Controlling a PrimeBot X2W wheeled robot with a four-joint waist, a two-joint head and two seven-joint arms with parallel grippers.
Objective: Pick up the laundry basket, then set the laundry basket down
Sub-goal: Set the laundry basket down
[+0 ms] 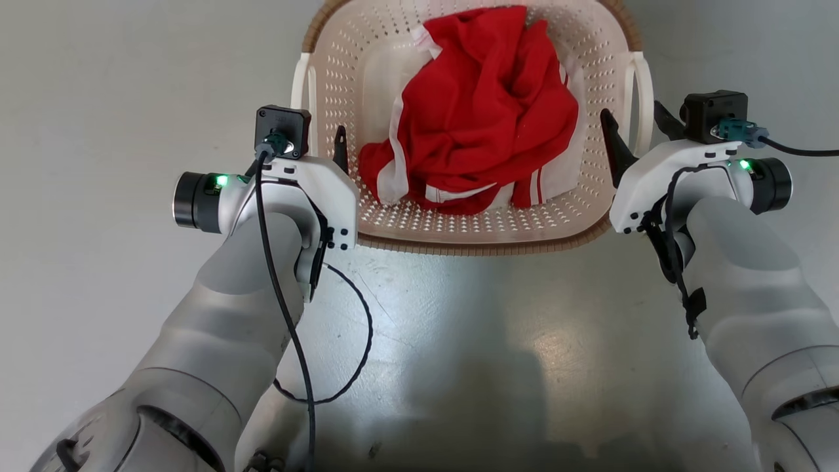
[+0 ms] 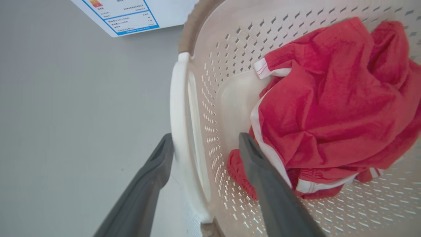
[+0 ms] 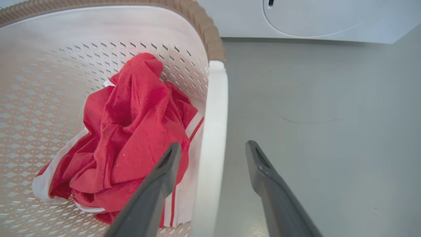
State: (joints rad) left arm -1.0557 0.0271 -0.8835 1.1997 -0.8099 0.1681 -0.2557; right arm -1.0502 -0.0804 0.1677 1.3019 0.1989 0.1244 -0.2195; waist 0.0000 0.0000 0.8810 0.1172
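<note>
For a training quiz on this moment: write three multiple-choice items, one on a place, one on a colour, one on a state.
1. Where does the red garment lie? A. on the floor; B. inside the laundry basket; C. over a forearm.
2. What colour is its rim? A. brown; B. blue; C. black.
3. How does the left gripper stand? A. shut on the garment; B. shut, beside the basket; C. open, astride the white handle.
Key: B, it rests on the perforated bottom; A, the woven-look band is brown; C, a finger shows on each side of the handle.
</note>
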